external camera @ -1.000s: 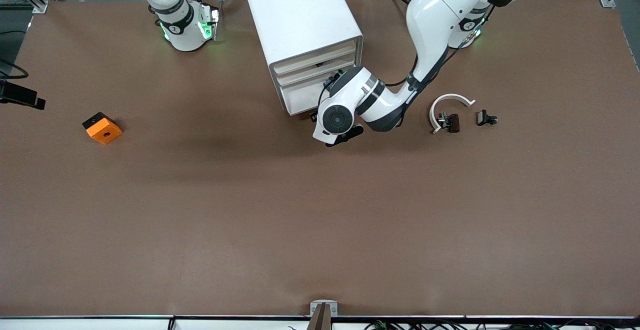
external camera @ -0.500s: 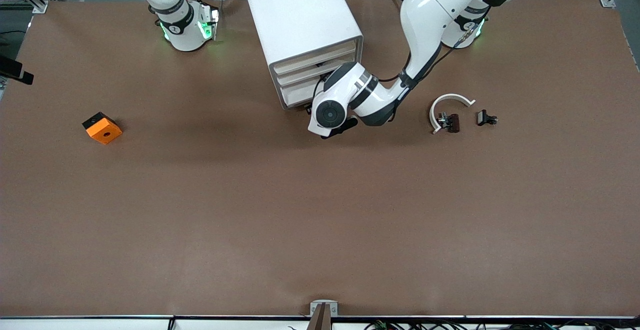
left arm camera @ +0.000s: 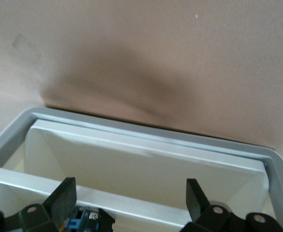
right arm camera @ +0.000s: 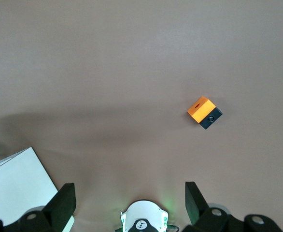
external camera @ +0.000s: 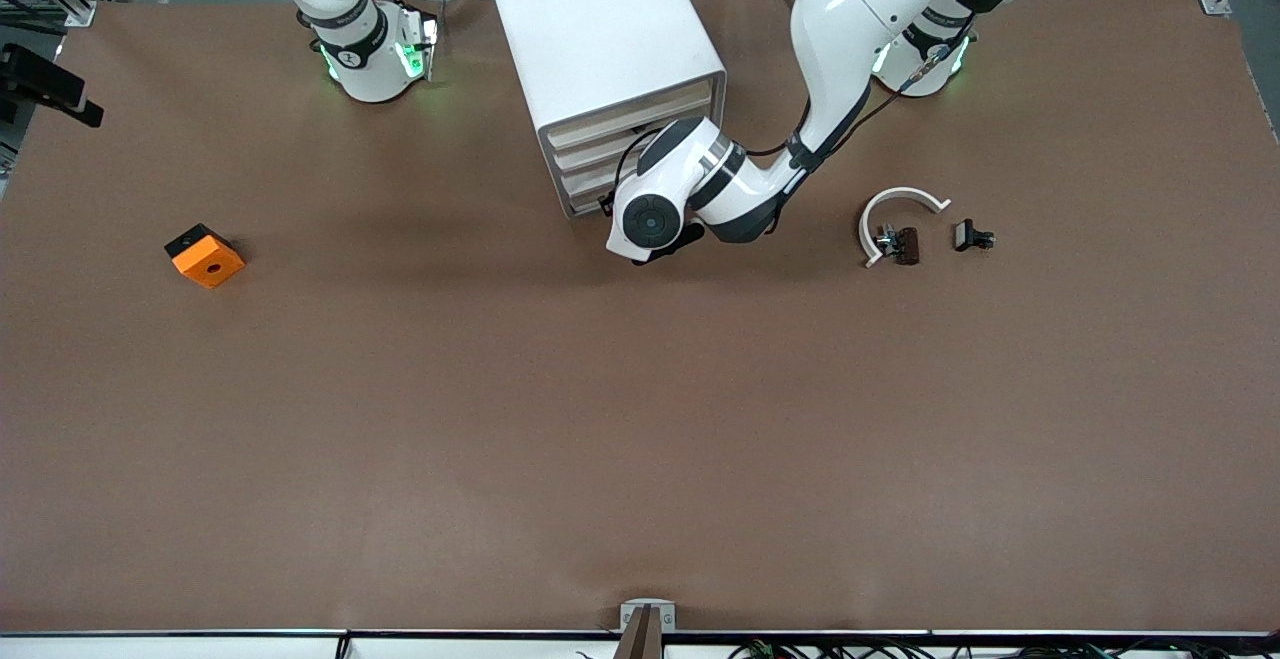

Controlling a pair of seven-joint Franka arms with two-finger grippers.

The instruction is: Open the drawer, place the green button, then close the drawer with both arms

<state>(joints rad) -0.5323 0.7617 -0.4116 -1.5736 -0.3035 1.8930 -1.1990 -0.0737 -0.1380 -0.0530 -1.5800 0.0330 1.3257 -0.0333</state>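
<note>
at the cabinet's [external camera: 610, 69] drawer face the left arm [external camera: 840, 39] bends down from its base and doubles back, its wrist low against the stacked drawers. the left gripper [left arm camera: 127, 198] points into the cabinet's front with its two black fingers [left arm camera: 64, 195] spread wide and nothing between them; through the wrist view a white drawer [left arm camera: 146, 164] with a pale rim sits right under them, apart from the fingers as far as i can see. up high at the right arm's end of the table, the right gripper [right arm camera: 127, 200] hangs over bare brown surface near its own base, jaws wide and empty, the arm moving. below it lies the orange block [external camera: 204, 255], well apart from everything else. toward the left arm's end, a white curved piece [external camera: 900, 201] arcs around a small dark brown part [external camera: 905, 244], and just beside those sits the button [external camera: 972, 236], too small here to make out its cap. the left wrist covers part of the lower drawer fronts.
</note>
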